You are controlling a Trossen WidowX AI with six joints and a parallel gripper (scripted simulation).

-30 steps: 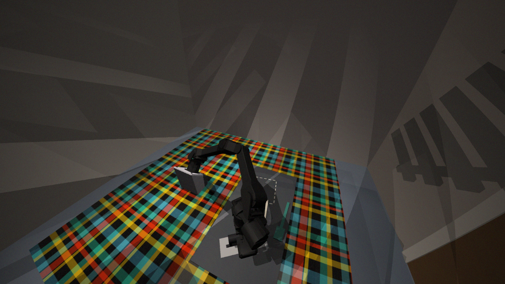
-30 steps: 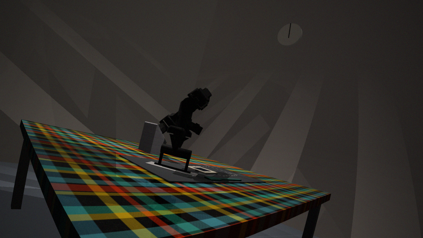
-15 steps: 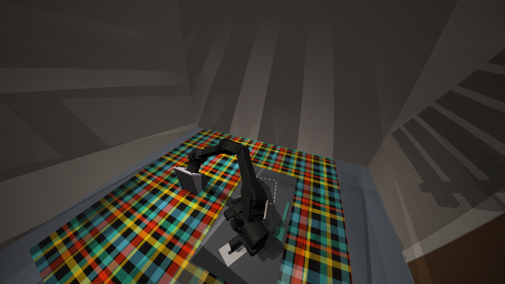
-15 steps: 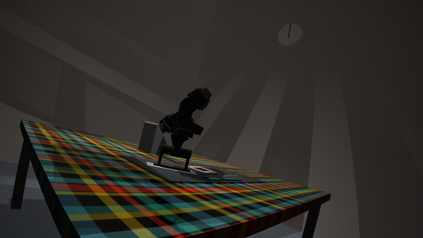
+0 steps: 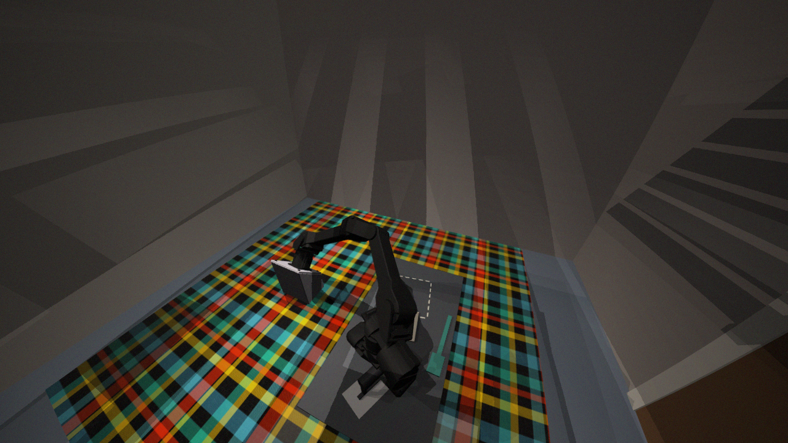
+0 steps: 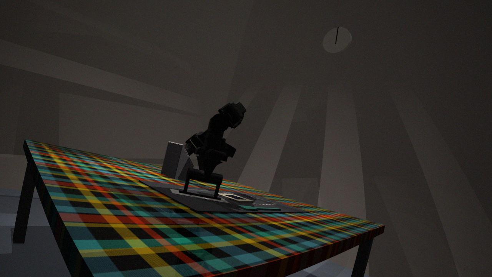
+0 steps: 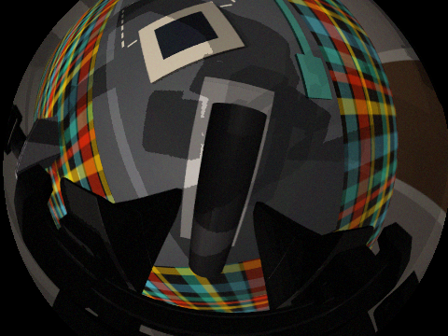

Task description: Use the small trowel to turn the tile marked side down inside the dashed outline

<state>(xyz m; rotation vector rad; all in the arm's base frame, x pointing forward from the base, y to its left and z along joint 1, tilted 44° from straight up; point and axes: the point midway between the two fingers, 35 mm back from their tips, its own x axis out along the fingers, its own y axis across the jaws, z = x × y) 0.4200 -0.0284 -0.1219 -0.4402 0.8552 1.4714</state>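
The small trowel has a light flat blade (image 5: 361,406) (image 6: 176,191) (image 7: 238,85) on the dark mat (image 5: 319,405) (image 7: 126,117) and a raised black handle (image 7: 233,140). My gripper (image 6: 208,173) (image 7: 218,202) is open, low over the handle, with one finger each side and gaps beside it in the wrist view. The cream tile (image 5: 415,327) (image 6: 237,197) (image 7: 148,53) lies flat, its dark marked square up. It lies at the near edge of the dashed outline (image 5: 429,300) (image 7: 122,28) and seems to cover part of that line. The arm hides much of tile and trowel in the top view.
A teal flat long-handled tool (image 5: 434,364) (image 6: 248,207) (image 7: 315,77) lies on the mat near its edge, beside the tile. A grey box-like block (image 5: 294,282) (image 6: 170,160) stands at the arm's base. The table (image 5: 220,352) (image 6: 144,241) is plaid.
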